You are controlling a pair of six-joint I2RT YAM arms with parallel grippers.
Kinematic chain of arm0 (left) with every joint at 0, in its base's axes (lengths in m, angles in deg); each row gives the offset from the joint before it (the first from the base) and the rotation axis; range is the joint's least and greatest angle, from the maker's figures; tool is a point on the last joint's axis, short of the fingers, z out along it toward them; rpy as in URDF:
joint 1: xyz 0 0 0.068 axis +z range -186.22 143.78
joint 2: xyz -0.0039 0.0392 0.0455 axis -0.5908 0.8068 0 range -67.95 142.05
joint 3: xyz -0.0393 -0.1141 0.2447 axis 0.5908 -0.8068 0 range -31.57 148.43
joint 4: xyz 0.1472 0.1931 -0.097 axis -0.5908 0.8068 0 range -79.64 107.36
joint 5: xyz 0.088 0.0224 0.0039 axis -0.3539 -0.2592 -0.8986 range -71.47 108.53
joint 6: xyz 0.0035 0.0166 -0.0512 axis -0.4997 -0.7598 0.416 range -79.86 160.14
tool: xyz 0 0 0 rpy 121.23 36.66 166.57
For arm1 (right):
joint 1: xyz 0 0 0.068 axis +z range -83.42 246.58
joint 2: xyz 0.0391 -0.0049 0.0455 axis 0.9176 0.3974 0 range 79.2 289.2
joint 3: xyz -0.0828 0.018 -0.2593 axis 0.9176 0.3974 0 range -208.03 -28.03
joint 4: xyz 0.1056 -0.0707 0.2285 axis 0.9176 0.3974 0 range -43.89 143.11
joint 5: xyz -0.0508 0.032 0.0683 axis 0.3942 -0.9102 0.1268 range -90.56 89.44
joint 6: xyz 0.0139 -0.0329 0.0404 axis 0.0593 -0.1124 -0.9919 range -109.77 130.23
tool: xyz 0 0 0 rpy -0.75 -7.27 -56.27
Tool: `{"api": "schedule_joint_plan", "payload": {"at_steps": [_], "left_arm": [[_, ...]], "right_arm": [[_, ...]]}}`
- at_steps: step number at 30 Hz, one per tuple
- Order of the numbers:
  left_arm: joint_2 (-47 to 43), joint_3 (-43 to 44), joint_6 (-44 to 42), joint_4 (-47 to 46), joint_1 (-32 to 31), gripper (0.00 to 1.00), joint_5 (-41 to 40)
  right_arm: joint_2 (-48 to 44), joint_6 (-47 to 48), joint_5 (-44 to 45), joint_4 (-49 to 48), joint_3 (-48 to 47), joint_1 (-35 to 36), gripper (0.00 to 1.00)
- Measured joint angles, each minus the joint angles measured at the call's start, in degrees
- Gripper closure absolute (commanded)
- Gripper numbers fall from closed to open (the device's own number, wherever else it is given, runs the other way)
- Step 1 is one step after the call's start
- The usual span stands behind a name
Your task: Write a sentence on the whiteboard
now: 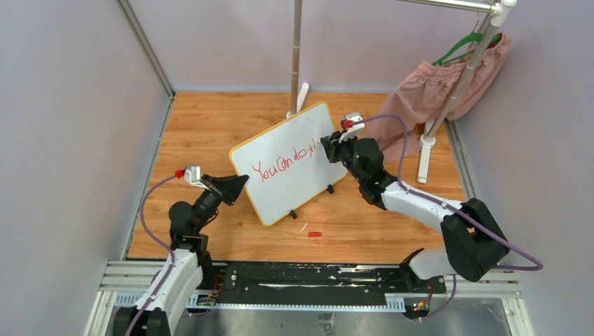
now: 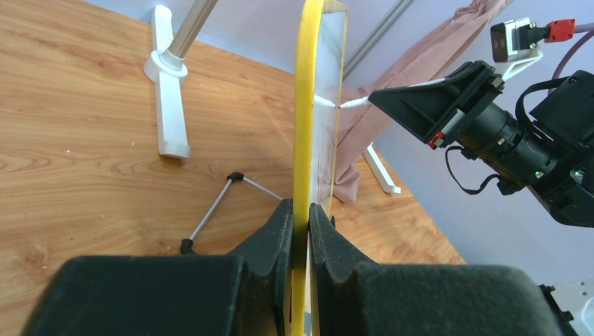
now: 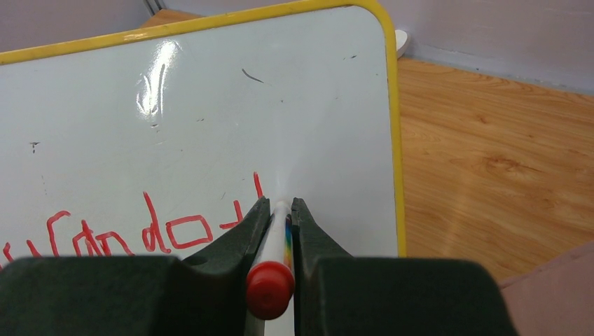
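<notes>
— Where the whiteboard (image 1: 291, 161) is concerned, what is recorded?

— It is propped on the wooden bench (image 1: 210, 126) at mid-field, tilted, resting on black clip feet. Its yellow rim is gripped at the near left edge by the left gripper (image 2: 300, 217), whose jaws are seen closed narrowly on that rim in the left wrist view.

— And the writing?

— The sentence (image 1: 284, 166) is found in red on the board face, slanted. "You can do" followed by a partial letter can be read from above; in the right wrist view the same red letters (image 3: 140, 234) are seen, with the last strokes just beside the pen tip.

— The right side?

— A marker (image 3: 277, 259) with a red end is held between the jaws of the right gripper (image 3: 280, 210), its tip pressed against the board surface.

— Other items noted?

— A small red cap (image 1: 314, 234) is lying on the bench in front of the board. A pink garment (image 1: 434, 87) is hung on a rack (image 1: 455, 77) at the far right.
</notes>
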Motion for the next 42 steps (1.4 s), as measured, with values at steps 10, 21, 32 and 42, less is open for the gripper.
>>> {"api": "schedule_joint_plan", "payload": {"at_steps": [10, 21, 32, 42], "left_arm": [[0.0, 0.0, 0.0, 0.0, 0.0, 1.00, 0.0], [0.0, 0.0, 0.0, 0.0, -0.1, 1.00, 0.0], [0.0, 0.0, 0.0, 0.0, -0.2, 1.00, -0.1], [0.0, 0.0, 0.0, 0.0, -0.2, 1.00, -0.1]], "right_arm": [[-0.5, -0.4, -0.9, -0.4, 0.0, 0.0, 1.00], [-0.7, -0.7, -1.8, -0.3, 0.0, 0.0, 1.00], [0.0, -1.1, -3.8, -0.3, 0.0, 0.2, 1.00], [0.0, -1.1, -3.9, -0.3, 0.0, 0.3, 1.00]]}}
